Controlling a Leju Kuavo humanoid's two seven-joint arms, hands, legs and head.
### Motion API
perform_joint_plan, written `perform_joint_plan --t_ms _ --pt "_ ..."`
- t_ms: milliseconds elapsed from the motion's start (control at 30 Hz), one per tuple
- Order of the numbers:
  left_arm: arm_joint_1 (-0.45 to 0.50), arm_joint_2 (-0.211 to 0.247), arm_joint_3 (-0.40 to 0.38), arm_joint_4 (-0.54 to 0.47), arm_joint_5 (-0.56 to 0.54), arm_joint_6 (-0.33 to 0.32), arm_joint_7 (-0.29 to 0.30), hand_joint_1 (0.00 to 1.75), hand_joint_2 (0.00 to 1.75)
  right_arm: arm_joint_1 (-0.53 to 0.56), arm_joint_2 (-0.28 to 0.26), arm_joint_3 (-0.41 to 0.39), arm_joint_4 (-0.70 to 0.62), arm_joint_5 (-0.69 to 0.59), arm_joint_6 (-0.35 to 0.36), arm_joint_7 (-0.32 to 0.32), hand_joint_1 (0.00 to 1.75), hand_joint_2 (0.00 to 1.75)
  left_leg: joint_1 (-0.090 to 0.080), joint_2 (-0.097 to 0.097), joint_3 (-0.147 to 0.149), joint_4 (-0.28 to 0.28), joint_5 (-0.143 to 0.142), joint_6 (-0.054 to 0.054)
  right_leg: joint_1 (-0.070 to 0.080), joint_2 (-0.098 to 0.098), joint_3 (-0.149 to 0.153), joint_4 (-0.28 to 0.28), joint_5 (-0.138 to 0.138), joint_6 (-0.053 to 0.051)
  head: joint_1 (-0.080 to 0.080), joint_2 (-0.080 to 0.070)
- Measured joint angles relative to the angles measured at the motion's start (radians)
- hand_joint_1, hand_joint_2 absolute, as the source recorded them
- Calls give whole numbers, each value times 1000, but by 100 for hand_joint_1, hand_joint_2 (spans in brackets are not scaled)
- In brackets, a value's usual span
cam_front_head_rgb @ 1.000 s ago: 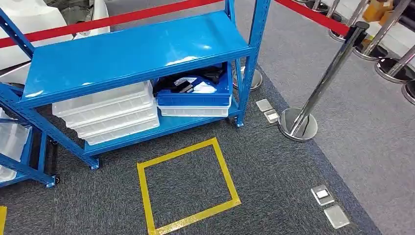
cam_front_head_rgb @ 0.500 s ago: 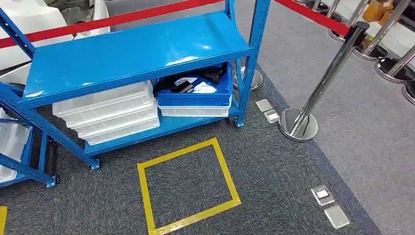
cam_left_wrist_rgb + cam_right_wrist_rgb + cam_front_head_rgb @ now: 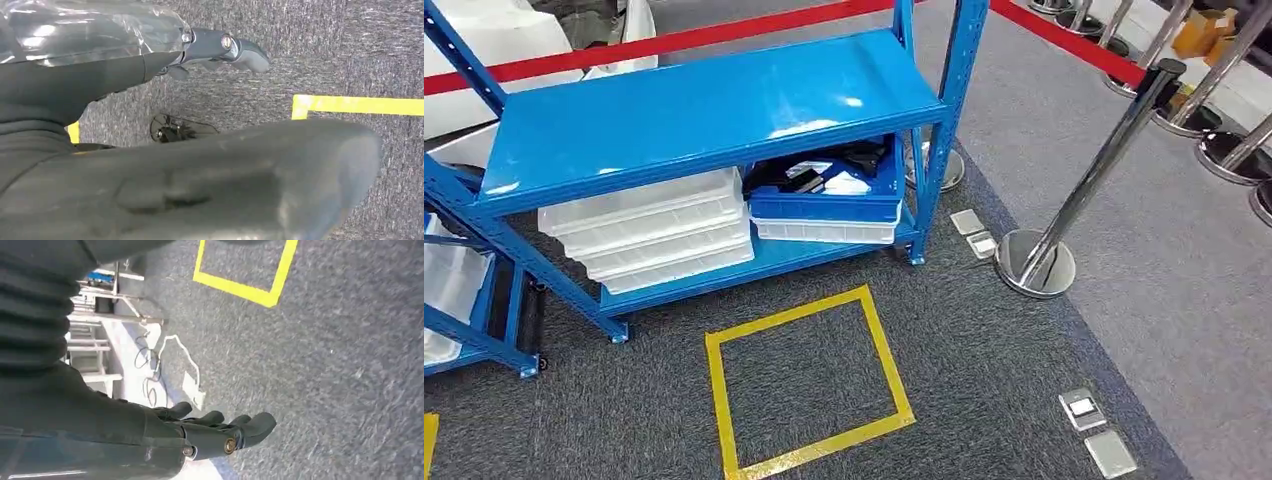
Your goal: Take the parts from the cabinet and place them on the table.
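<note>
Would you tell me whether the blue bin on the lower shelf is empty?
Not empty: the blue bin holds dark and white parts, visible over its rim.

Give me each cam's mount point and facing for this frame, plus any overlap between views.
Head view: high on the body, looking forward and down at the blue metal shelving rack, the blue plastic bin of dark parts on its lower shelf and the yellow tape square on grey carpet; none of the robot's body is visible.
Left wrist view: behind the hanging left hand, facing the carpet.
Right wrist view: behind the hanging right hand, facing the carpet.
Shared: yellow floor tape lies in all three; whether the wrist views catch that same square is unclear.
</note>
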Motion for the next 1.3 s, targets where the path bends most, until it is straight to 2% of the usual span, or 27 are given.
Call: perform_joint_plan --t_ms 33,67,100,133,167,233,300,367,433,467,533,567,600,700,733,767,833,900,933,967,1033,1067,1100,1133,1167,1200,1300 --pt "-1 0 -2 0 0 0 0 0 0 0 0 0 0 0 0 1 0 175 9 -7 -3 16 -11 -16 -10 13 39 -89 29 15 2 0" --pt "-1 6 -2 2 0 0 1 0 0 1 4 1 0 0 0 2 0 175 6 -11 -9 22 -18 -29 -2 51 37 -68 -1 23 11 0" --pt "-3 5 -3 2 0 0 2 0 0 1 5 2 0 0 0 2 0 175 0 -14 -17 45 -25 -39 -9 57 36 -86 4 3 29 0" --pt "-2 5 -3 2 0 0 2 0 0 0 3 2 0 0 0 3 0 175 -3 -17 -18 42 -22 -39 -9 50 32 -73 2 -18 19 0" --pt "-2 5 -4 2 0 0 2 0 0 2 3 2 0 -1 1 5 0 175 -2 -20 -18 39 -19 -42 -5 42 32 -69 -3 -26 1 0" --pt "-2 6 -4 3 0 0 2 0 0 5 3 3 0 -1 1 5 0 175 4 -19 -18 43 -23 -50 -4 22 30 -66 -5 -38 -1 0" --pt "-2 6 -5 3 0 0 2 0 0 4 3 3 0 0 0 5 0 175 -3 27 -55 127 -69 -46 3 5 34 -66 -4 -47 -8 0" --pt "-3 6 -6 3 0 0 2 0 0 5 2 4 0 -1 -1 6 0 175 -14 38 -143 299 -141 -39 13 -18 34 -68 -6 -53 -12 0" --pt "0 6 -8 3 0 0 2 0 0 5 2 5 0 -1 -1 7 0 175 -24 38 -182 367 -144 -24 27 -37 37 -68 -11 -61 -12 0" --pt "1 6 -10 3 0 0 2 0 0 5 2 5 0 -2 -1 8 0 175 -32 38 -169 336 -115 -10 34 -44 40 -68 -12 -64 -13 0" --pt "0 6 -11 3 0 1 2 0 0 2 2 5 0 -2 -1 8 0 175 -55 46 -93 168 -22 29 47 -57 51 -71 -17 -70 -13 0" --pt "-1 6 -11 3 0 1 2 0 0 1 3 5 0 -2 -1 8 0 175 -70 68 -68 100 -9 51 47 -62 54 -75 -18 -73 -11 0" --pt "-1 8 -11 4 0 2 3 0 0 -1 8 5 0 -3 0 10 0 175 -72 88 -59 80 -16 63 58 -67 56 -73 -20 -71 -5 0" --pt "1 7 -12 4 2 2 3 0 0 -2 5 5 0 -3 0 11 0 175 -80 70 -57 61 -10 54 48 -86 60 -87 -16 -65 -9 0" --pt "3 7 -12 4 2 2 3 0 0 -4 5 5 0 -3 0 11 0 175 -69 64 -48 39 -1 53 55 -90 67 -92 -16 -60 -9 0" --pt "3 6 -13 4 5 2 2 0 0 -4 3 5 0 -3 0 13 0 0 -62 63 -36 23 9 45 50 -60 66 -74 -30 -57 -8 0" --pt "-1 6 -13 5 7 3 2 0 0 -5 4 6 0 -3 -2 14 0 0 -57 57 -34 15 14 52 46 -15 11 33 -93 -46 -3 0" --pt "-1 4 -13 5 8 2 2 0 0 -1 2 6 0 -3 -4 16 0 0 -56 50 -33 15 12 53 39 -6 -58 165 -143 -34 0 0" --pt "0 4 -13 5 10 2 2 0 0 0 2 6 0 -3 -5 17 0 0 -55 45 -33 16 11 52 37 -7 -75 188 -135 -29 0 0" --pt "0 4 -13 5 11 2 2 0 0 2 2 6 0 -3 -6 17 0 0 -52 40 -32 18 9 48 34 -7 -66 157 -101 -25 1 0" --pt "0 4 -13 5 11 2 2 0 0 2 0 6 0 -3 -6 18 0 0 -46 35 -27 28 0 38 26 -6 3 2 -4 -18 2 0" --pt "0 4 -13 5 11 2 1 0 0 2 0 6 0 -3 -6 18 0 0 -45 33 -29 37 -7 31 22 -3 33 -77 22 -15 4 0" --pt "-2 4 -13 5 11 2 1 0 0 1 0 7 0 -3 -6 20 0 0 -51 33 -34 47 -13 22 30 6 37 -83 5 -21 7 0" --pt "-3 4 -13 5 13 2 0 0 0 0 0 7 0 -3 -7 20 0 0 -51 29 -36 49 -14 19 28 5 36 -84 7 -43 8 0" --pt "-2 4 -13 5 13 2 -1 0 0 1 0 7 0 -3 -8 21 0 0 -50 29 -35 51 -18 22 26 5 37 -89 8 -45 5 0" --pt "-2 4 -13 5 13 2 -1 0 0 3 2 8 0 -3 -8 21 0 0 -53 29 -34 51 -18 36 29 3 38 -88 8 -45 6 0" --pt "-2 4 -13 6 15 2 -2 0 0 2 2 13 0 -3 -8 23 0 0 -50 29 -30 45 -17 36 34 3 39 -87 6 -51 5 0"
